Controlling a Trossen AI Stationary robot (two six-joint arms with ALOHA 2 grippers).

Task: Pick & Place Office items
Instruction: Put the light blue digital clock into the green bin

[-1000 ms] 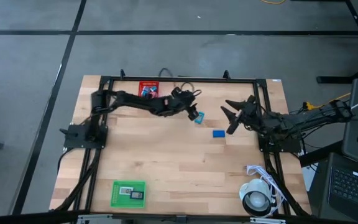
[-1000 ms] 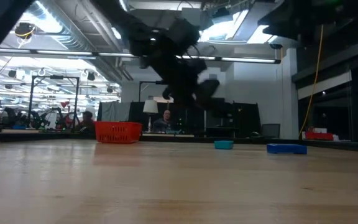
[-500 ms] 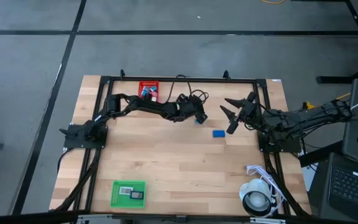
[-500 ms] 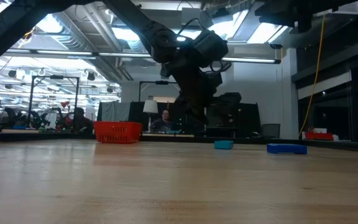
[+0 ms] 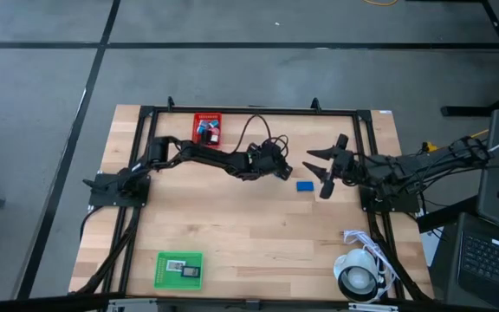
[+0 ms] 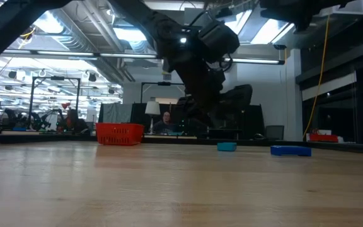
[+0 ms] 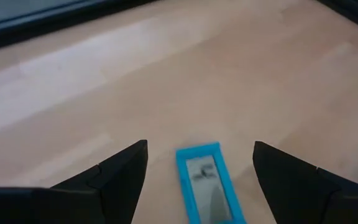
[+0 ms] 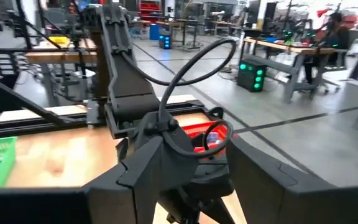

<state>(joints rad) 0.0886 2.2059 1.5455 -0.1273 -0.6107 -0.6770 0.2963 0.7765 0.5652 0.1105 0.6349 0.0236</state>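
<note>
A flat teal piece (image 7: 207, 186) with a grey middle lies on the wood between the fingers of my left gripper (image 7: 201, 147). The gripper is open and hangs over the piece without touching it. In the low view the same teal piece (image 6: 226, 146) lies under my left gripper (image 6: 201, 118). A blue block (image 5: 305, 185) lies flat a little to its right, also seen as the blue block (image 6: 290, 150). My right gripper (image 5: 317, 173) is open and hovers just right of the blue block, clear of it.
A red mesh bin (image 5: 206, 127) with small pieces in it stands at the far edge. A green mesh bin (image 5: 180, 269) holding a dark piece stands near the front left. A white roll with cable (image 5: 358, 277) sits at the near right corner. A black frame (image 5: 249, 110) rims the table.
My left gripper has reached toward the table's right and come down, from well above the wood to just over the teal piece, staying open. The teal and blue pieces have not moved.
</note>
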